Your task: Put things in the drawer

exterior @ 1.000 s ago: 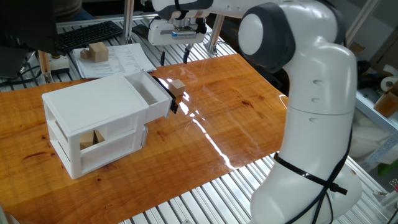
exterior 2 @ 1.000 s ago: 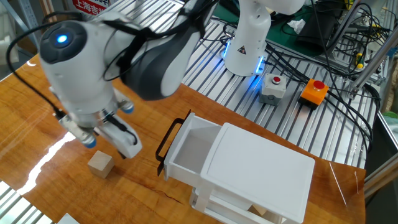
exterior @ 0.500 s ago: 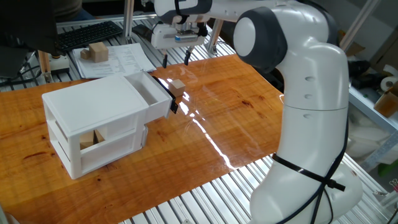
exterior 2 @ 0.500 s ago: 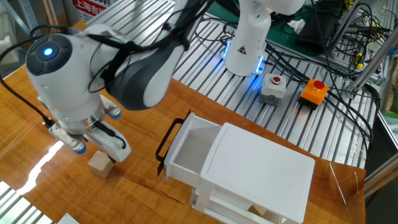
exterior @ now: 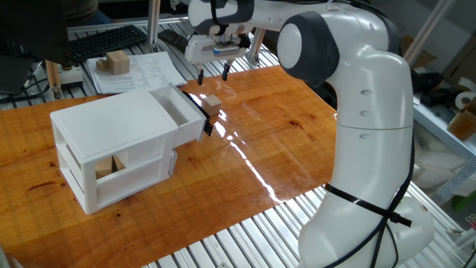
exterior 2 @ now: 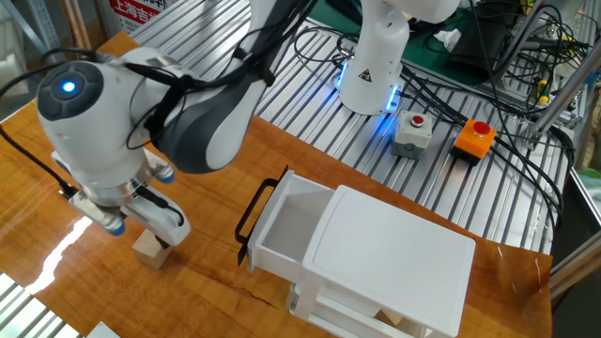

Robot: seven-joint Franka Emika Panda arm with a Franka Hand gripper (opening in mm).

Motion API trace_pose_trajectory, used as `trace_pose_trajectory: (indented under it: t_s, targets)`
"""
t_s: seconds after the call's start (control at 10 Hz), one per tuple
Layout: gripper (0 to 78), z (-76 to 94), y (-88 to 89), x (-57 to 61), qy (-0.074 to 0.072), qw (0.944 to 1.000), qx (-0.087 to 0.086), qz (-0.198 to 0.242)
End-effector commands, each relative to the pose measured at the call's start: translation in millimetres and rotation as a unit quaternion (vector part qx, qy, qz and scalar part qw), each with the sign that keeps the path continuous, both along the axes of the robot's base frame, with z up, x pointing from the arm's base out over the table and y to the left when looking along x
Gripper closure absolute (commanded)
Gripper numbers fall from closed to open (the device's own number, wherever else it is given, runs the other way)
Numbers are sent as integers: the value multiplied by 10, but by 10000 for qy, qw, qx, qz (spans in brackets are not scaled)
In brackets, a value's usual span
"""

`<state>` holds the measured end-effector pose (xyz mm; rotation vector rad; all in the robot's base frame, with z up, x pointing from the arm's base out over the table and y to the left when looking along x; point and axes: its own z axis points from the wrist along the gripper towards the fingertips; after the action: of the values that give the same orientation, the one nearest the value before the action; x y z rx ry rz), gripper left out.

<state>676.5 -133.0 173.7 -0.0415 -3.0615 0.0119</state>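
A small pale beige wooden block [exterior: 213,104] sits on the table just in front of the black handle [exterior: 204,117] of the upper white drawer [exterior: 178,112], which is pulled open and looks empty inside [exterior 2: 286,223]. My gripper [exterior: 213,74] hangs open above and slightly behind the block, fingers pointing down. In the other fixed view the block [exterior 2: 150,251] is partly covered by the gripper's white hand [exterior 2: 155,216], which sits right over it. The handle [exterior 2: 252,212] is to the block's right there.
The white two-tier cabinet [exterior: 111,141] stands on the wooden table; its lower tier holds a tan block [exterior: 109,167]. Another tan block [exterior: 116,62] lies on papers beyond the table's far edge, next to a keyboard [exterior: 104,41]. The robot's base [exterior: 372,164] rises at the right.
My gripper has moved down and over towards the small block, still open. The block and drawer have not moved.
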Motion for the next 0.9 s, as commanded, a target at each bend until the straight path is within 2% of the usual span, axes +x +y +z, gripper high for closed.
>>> trace_pose_trajectory:
  t_s: [0.1,0.3,0.9]
  targets:
    - [1,-171,-34,-49,-170,9998,-4,63]
    - [1,-259,-29,-63,-211,9997,1,100]
    - [1,-623,-79,-127,-477,9986,37,228]
